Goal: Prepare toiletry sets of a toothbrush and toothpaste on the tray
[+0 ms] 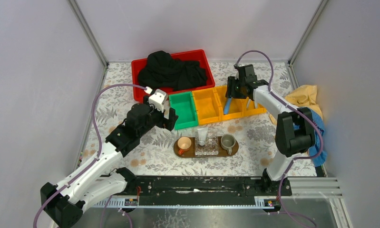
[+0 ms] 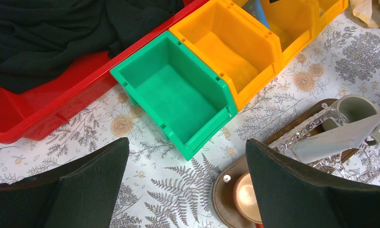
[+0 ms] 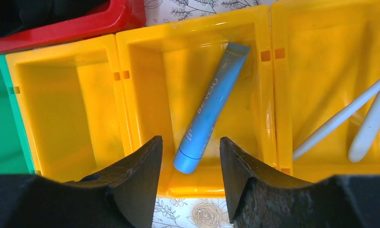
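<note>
The blue toothpaste [image 3: 211, 107] lies slanted in the middle yellow bin [image 3: 145, 95], cap end toward me. My right gripper [image 3: 191, 152] hangs over that cap end, open, a finger on each side and neither touching the tube. Two white toothbrushes [image 3: 342, 116] lie in the yellow bin to the right. The brown oval tray [image 1: 234, 150] carries a clear box [image 1: 207, 149] with the silvery-white toothpaste [image 1: 202, 136] leaning in it. My left gripper [image 2: 188, 161] is wide open and holds nothing, above the tablecloth between the green bin [image 2: 178, 90] and the tray's left end [image 2: 226, 194].
An orange cup [image 1: 184, 144] and a grey mug [image 1: 228, 141] stand on the tray's ends. A red bin [image 1: 204, 59] with black cloth [image 1: 171, 70] sits behind the bins. Yellow cloth [image 1: 304, 96] and blue cloth [image 1: 317, 130] lie at the right wall.
</note>
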